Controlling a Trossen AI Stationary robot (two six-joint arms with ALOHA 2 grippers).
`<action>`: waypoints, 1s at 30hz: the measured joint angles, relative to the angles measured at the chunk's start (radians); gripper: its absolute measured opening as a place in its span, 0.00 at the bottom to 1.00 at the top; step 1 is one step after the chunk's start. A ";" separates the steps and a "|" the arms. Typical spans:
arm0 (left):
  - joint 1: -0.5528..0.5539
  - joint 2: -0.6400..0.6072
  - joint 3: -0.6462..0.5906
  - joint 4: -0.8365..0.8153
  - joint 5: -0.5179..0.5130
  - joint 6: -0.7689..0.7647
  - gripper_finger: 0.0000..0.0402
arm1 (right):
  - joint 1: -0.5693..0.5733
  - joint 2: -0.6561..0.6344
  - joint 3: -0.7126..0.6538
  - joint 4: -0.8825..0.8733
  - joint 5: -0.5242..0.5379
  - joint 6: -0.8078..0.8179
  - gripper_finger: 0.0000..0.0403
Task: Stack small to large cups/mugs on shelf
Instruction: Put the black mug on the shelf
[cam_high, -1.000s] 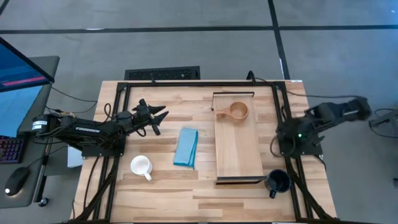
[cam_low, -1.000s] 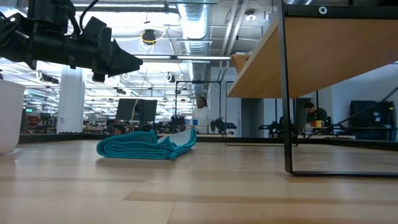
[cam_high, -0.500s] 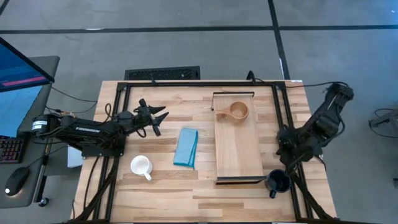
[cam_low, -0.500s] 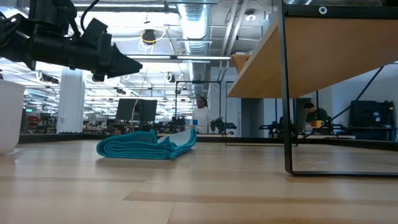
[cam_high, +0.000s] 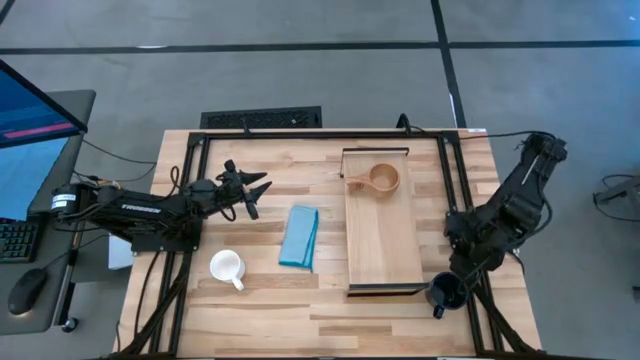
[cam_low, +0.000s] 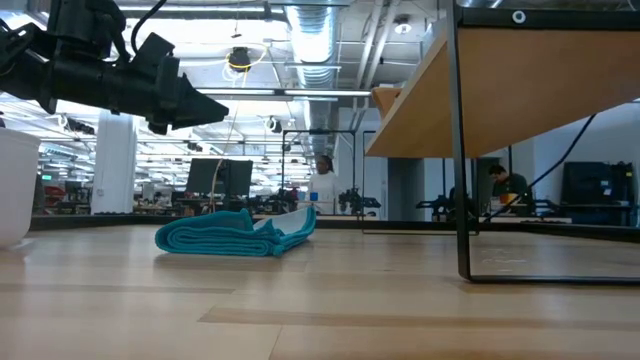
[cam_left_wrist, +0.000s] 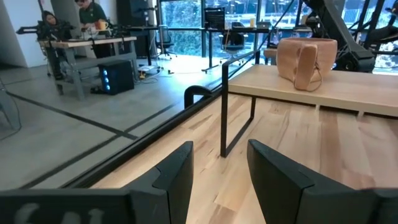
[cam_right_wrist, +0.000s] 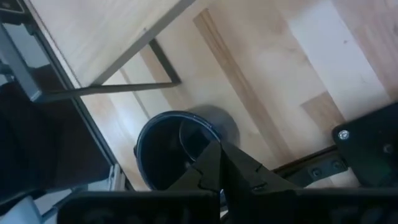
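The small wooden cup (cam_high: 383, 179) stands on the far end of the shelf (cam_high: 383, 240); it also shows in the left wrist view (cam_left_wrist: 306, 59). The white mug (cam_high: 227, 266) stands on the table at the near left. The dark navy mug (cam_high: 447, 292) stands at the shelf's near right corner. My right gripper (cam_high: 463, 272) hangs just above the navy mug, fingers shut, its tips over the mug's rim (cam_right_wrist: 186, 124) in the right wrist view (cam_right_wrist: 216, 152). My left gripper (cam_high: 250, 190) is open and empty above the table's left side, pointing toward the shelf. My right gripper comes at the navy mug from above, its shut fingertips (cam_right_wrist: 208, 163) over the rim of the mug's opening. I cannot tell whether they touch the mug. The mug stands upright on the table.
A folded blue cloth (cam_high: 300, 236) lies between the white mug and the shelf. The shelf's dark bracket (cam_low: 462, 150) stands at its near end, beside the navy mug. Dark frame rails (cam_high: 470, 300) run along the table's right side.
My right arm has swung in from beyond the table's right edge and folded. Its gripper has gone toward the near edge and down, to just above the navy mug. The mugs and the cloth have not moved.
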 joint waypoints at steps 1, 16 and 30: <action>0.000 0.000 0.000 0.000 0.000 -0.003 0.35 | 0.000 -0.001 0.000 0.001 0.000 0.000 0.08; 0.000 0.000 0.000 0.000 0.000 -0.007 0.35 | -0.001 -0.002 0.000 0.006 -0.066 0.026 0.12; 0.000 0.000 0.000 0.000 0.003 -0.032 0.35 | -0.001 -0.002 0.000 0.067 -0.065 0.024 0.32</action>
